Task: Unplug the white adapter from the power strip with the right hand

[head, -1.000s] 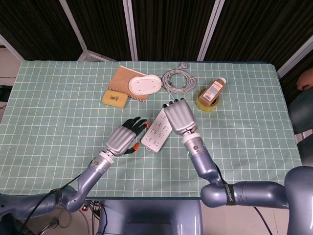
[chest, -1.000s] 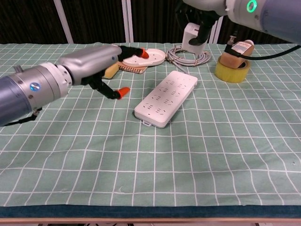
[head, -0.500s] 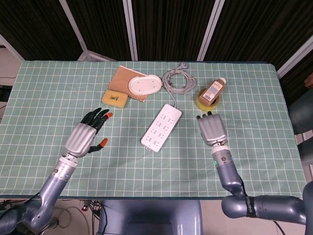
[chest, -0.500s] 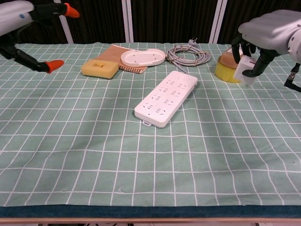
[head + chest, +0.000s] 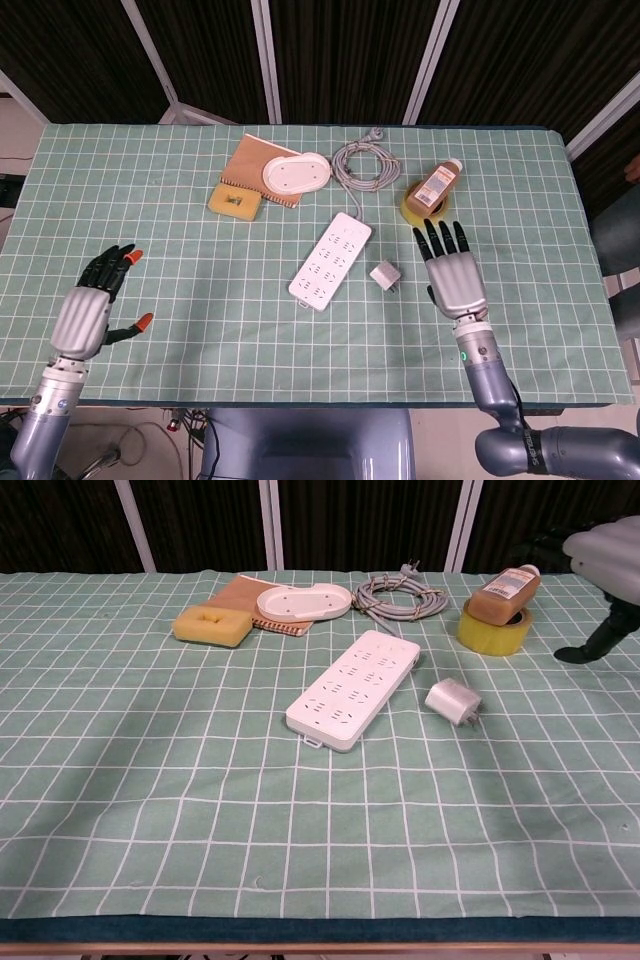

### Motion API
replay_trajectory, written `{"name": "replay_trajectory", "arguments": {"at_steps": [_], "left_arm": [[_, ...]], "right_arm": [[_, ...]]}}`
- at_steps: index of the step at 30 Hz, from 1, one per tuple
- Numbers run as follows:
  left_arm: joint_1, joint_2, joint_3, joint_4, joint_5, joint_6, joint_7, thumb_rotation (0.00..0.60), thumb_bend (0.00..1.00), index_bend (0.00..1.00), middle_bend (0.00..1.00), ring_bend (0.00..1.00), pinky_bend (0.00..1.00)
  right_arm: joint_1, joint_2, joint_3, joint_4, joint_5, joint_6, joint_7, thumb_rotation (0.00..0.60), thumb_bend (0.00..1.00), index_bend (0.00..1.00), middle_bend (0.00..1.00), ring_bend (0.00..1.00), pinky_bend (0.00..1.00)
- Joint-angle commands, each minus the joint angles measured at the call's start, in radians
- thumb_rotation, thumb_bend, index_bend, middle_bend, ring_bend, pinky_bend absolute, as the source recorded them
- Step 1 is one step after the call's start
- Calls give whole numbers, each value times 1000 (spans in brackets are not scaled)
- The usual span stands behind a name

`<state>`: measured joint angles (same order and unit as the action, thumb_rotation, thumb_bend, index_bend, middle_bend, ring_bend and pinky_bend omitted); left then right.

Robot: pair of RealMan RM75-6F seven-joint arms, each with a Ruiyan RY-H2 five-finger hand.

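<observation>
One white adapter [image 5: 384, 275] lies loose on the green grid cloth [image 5: 180, 330], out of its socket, just beside the right side of the one power strip [image 5: 330, 260] and not touching it. In the chest view the adapter [image 5: 452, 700] lies on its side with its prongs pointing toward the near-right. The strip [image 5: 354, 689] lies diagonally, all visible sockets bare, and its grey cord [image 5: 363, 163] runs up to one loose coil near the far edge of the table.

Right hand [image 5: 452, 275] sits just right of the adapter, palm down, fingers spread and straight, holding nothing (the chest view catches only part of it at the right edge [image 5: 608, 580]). Left hand [image 5: 92, 306] is well off to the left near the table's near corner, fingers apart, orange fingertips showing, also holding nothing; it shows only in the head view.

Other items, one each: a roll of yellow tape [image 5: 424, 210] beyond the right hand, with a brown bottle [image 5: 440, 182] lying tilted across its top; a yellow sponge [image 5: 235, 201]; a brown notebook [image 5: 255, 165] with a white oval tray [image 5: 296, 174] resting on it. The sponge sits just left of the notebook's near corner.
</observation>
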<state>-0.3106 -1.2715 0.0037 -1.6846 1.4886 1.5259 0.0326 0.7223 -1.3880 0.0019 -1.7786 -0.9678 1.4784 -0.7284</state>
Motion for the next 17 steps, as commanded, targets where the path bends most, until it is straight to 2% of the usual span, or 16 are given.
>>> {"name": "replay_trajectory", "arguments": {"at_steps": [1,5,9,13,17], "left_arm": [[43,20,21,28,29,47,-24,600,119,71,30,13,91],[90,41,34,79,50,98,-44,600,40,25,1,0,52],[130,54,46,133,51,125,-81,600,5,1,0,0,20],[161,56,54,194,56,139,-113,600,0,0,0,0,0],[188,47,56,248,33,126,-144,600,0,0,0,0,0]], "right_arm": [[-127,57,-98,-11,-181,99,154,600,276,0,0,0,3],[-252,98,-183,44,-336,203,306,600,185,0,0,0,0],[-362,125,-244,128,-410,274,442,600,131,0,0,0,0],[-446,133,-260,223,-447,316,557,600,125,0,0,0,0],[-507,138,-235,289,-453,341,654,600,124,0,0,0,0]]}}
